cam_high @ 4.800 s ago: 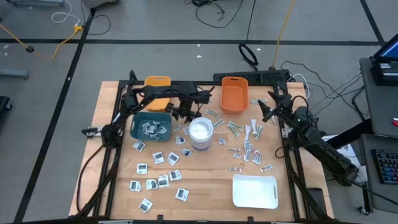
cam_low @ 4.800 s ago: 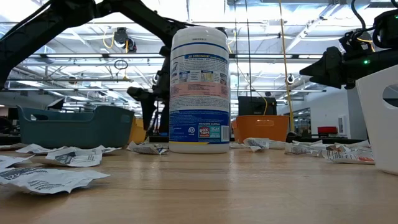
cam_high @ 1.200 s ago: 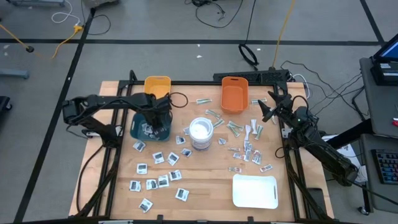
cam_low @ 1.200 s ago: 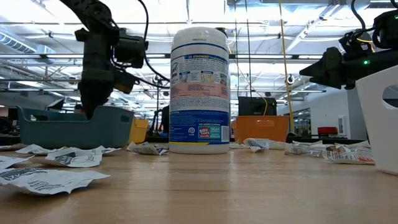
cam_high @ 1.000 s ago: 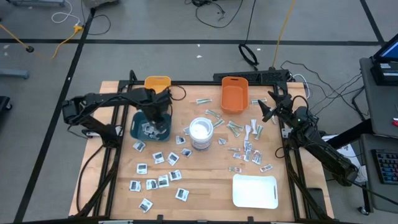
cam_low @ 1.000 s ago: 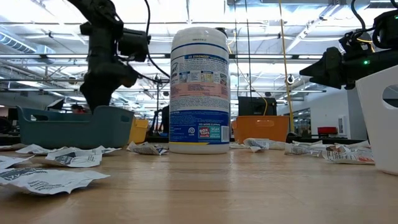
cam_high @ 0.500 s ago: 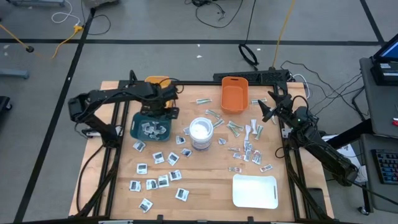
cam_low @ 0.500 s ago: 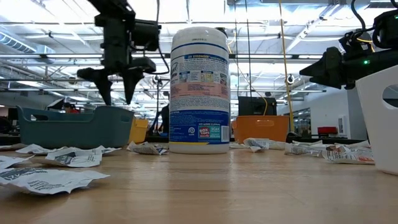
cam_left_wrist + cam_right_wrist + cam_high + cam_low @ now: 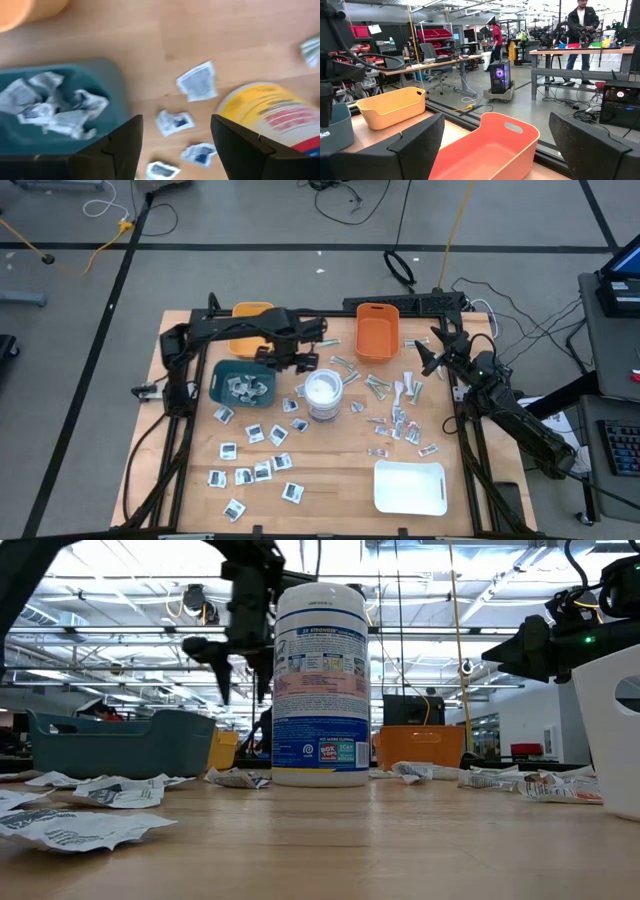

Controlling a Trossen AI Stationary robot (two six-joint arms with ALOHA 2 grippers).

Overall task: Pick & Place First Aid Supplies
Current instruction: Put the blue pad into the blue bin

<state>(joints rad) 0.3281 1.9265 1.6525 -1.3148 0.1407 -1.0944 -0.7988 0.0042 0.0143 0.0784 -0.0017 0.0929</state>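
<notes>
Teal bin [image 9: 243, 381]: holds a heap of crumpled white packets [image 9: 55, 102], so the sort looks part done, early by my guess.
Left to do: most of the first aid supplies [image 9: 255, 460] lie loose on the wooden table [image 9: 330, 490]. White squares with dark centres on the near-left part, pale-green strips [image 9: 378, 385] and white-and-red sachets [image 9: 400, 423] to the right of the wipes canister [image 9: 323, 392].
Other bins: orange bin [image 9: 375, 330] looks bare inside in my right wrist view; yellow bin [image 9: 252, 315] partly hidden by my left arm, contents cannot tell. White tray [image 9: 409, 486] at the near right, nothing in it.
My left gripper [image 9: 288, 362]: in the air between the teal bin and the canister, just past the bin's rim. Fingers [image 9: 112, 145] parted moderately, nothing between them, touching nothing. Four loose squares [image 9: 197, 82] on the wood under it.
My right gripper [image 9: 427, 358]: waits above the far right of the table, facing the orange bin. Fingers [image 9: 417, 140] spread wide, nothing held.
Step in hand, my guess: left arm heading for another loose square near the canister.
Risk: flat thin packets, may be hard to pinch off the wood; canister close beside the targets.
</notes>
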